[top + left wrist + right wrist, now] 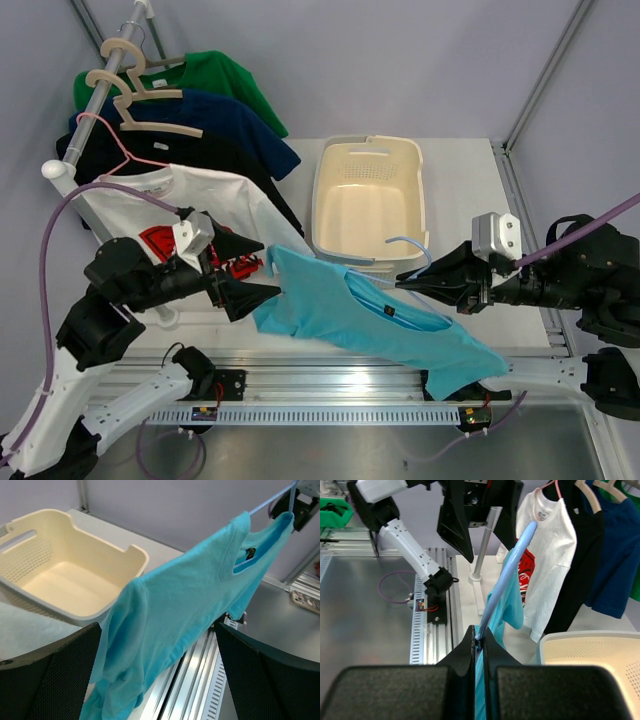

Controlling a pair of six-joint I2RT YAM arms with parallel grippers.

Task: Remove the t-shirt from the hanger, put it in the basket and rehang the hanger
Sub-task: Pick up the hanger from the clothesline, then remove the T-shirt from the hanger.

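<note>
A teal t-shirt (370, 325) hangs on a light blue hanger (410, 243) above the table's front edge. My right gripper (400, 285) is shut on the hanger (507, 565) at the shirt's collar, and its jaws (479, 637) pinch the blue wire. The shirt (512, 605) droops below the wire. My left gripper (262, 270) is open at the shirt's left shoulder. In the left wrist view the teal sleeve (175, 595) hangs between the wide-apart fingers of that gripper (157, 645), and the hanger (270, 500) shows at the top right.
A cream laundry basket (322, 200) stands behind the shirt, its rim (125, 550) close to my left gripper. At the back left a rack pole (100, 85) carries green (215, 75), blue (230, 125), black and white (200, 200) shirts on hangers. A metal rail runs along the front edge.
</note>
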